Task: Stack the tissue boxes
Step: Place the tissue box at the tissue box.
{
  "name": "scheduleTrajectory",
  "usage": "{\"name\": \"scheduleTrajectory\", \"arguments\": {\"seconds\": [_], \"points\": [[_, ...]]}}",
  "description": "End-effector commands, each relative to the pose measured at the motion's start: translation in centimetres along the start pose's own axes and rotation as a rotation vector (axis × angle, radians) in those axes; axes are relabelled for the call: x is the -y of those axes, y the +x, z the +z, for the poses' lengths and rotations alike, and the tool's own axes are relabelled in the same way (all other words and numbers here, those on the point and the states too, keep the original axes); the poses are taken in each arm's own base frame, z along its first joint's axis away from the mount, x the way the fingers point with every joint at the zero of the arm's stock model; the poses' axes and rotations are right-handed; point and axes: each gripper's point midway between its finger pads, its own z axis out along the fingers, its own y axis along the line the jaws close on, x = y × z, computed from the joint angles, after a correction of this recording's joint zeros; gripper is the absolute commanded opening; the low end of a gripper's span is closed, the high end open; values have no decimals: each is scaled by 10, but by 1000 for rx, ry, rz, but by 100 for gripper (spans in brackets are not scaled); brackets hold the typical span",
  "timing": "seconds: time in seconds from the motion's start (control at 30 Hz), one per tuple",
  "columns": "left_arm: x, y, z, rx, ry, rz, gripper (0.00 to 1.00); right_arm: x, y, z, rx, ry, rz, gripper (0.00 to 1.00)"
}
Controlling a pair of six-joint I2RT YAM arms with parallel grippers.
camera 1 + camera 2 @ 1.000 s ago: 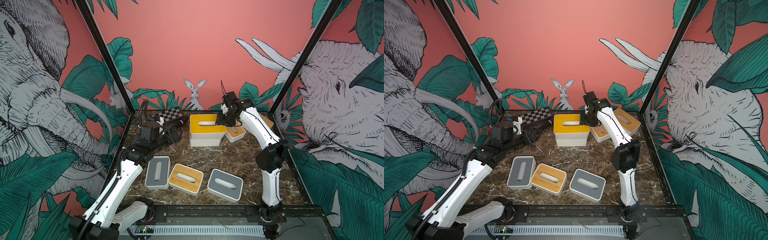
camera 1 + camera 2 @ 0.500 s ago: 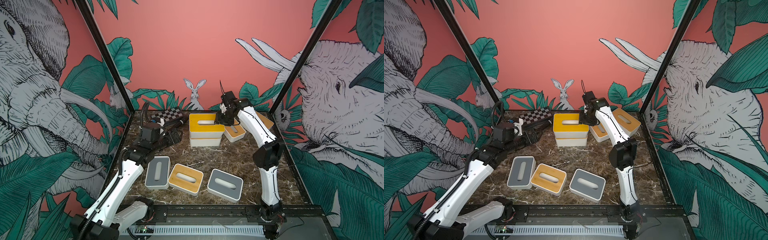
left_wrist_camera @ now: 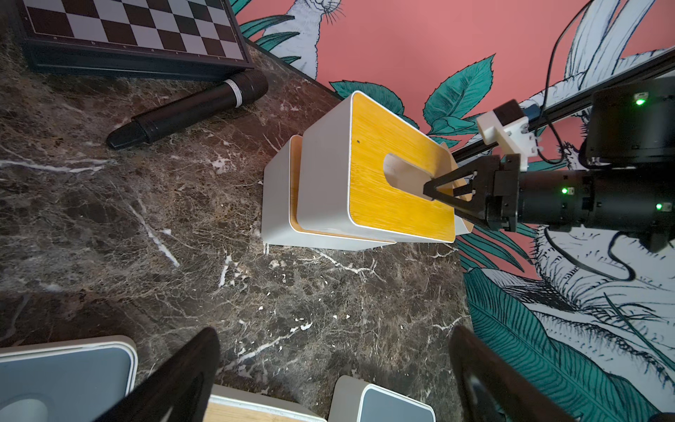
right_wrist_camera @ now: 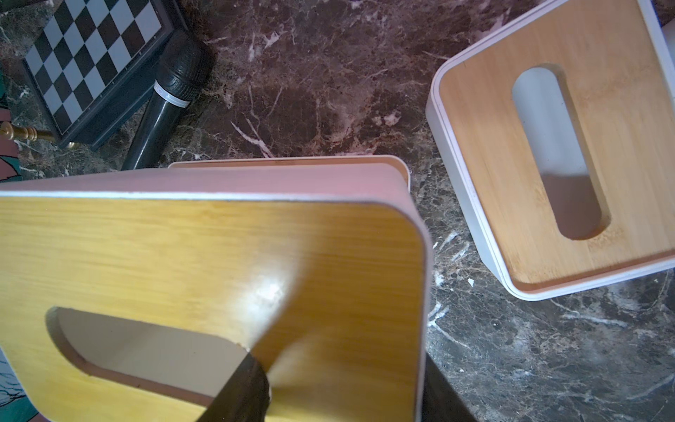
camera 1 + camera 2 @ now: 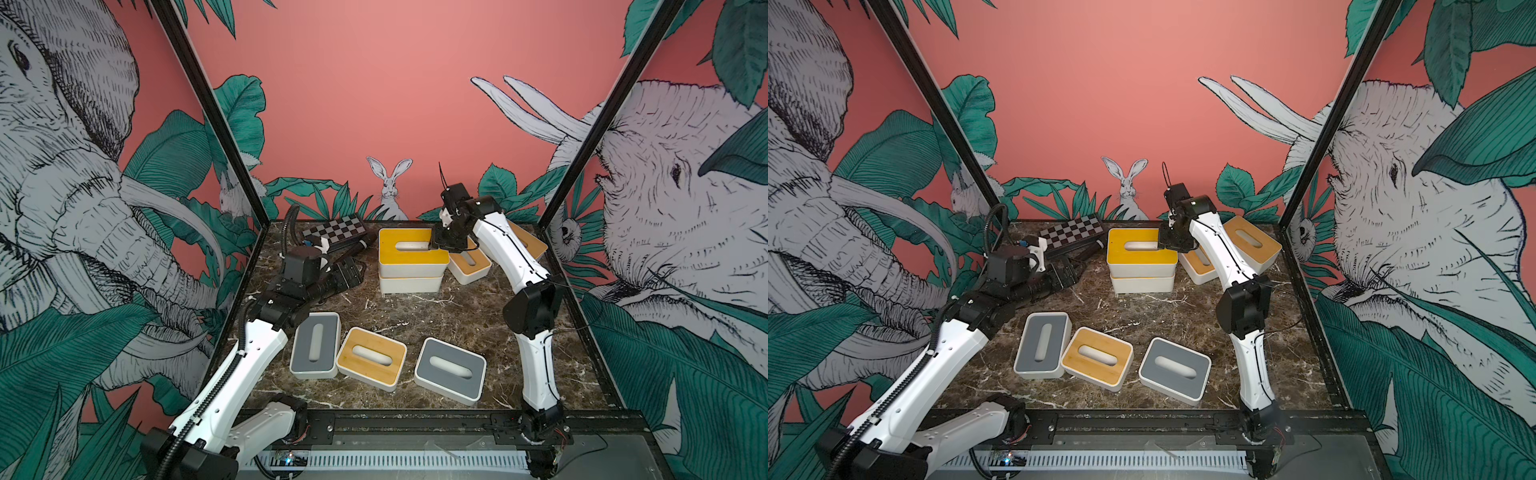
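Dark marble tabletop [image 5: 415, 307], pink jungle-mural walls [image 5: 374, 104]; R gripper [image 3: 440, 200] clamped the yellow-lid box [image 5: 399, 254] by its slot end, over a second box [image 5: 409, 285] at 12 o'clock; L gripper [image 3: 334, 330] gaped empty at 10 o'clock; three loose boxes [image 5: 371, 364] lay at 6.

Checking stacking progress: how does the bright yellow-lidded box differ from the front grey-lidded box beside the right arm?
The yellow-lidded box sits atop another box; the grey-lidded box lies on the table. The right gripper grips the yellow-lidded box; the grey-lidded box is untouched. Both are white, oval-slotted.
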Motion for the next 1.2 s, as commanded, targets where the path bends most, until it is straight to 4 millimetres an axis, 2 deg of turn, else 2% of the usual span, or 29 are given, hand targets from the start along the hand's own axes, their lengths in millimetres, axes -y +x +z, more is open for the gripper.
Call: {"name": "scheduleTrajectory", "arguments": {"seconds": [0.0,0.37,0.57,0.73,0.83,0.93,1.07,1.17], "points": [[-3,0,0,7,0,-4,99,-2,-7,-3,18,-11,12,40],[-3,3,6,-5,7,-10,99,-5,-10,-3,23,-26,24,55],[-3,3,8,-8,7,-8,99,-9,-16,-7,40,-40,33,67],[-5,4,10,-11,4,-8,99,-10,-18,-11,50,-42,36,69],[-4,3,13,-12,4,-9,100,-11,-20,-19,66,-49,35,71],[1,2,20,-32,28,-17,100,-12,-25,-38,111,-56,27,75],[10,-5,27,-40,51,-11,99,-7,-25,-63,154,-57,16,87],[17,-10,37,-62,69,1,100,-3,-18,-69,155,-84,22,95]]}}
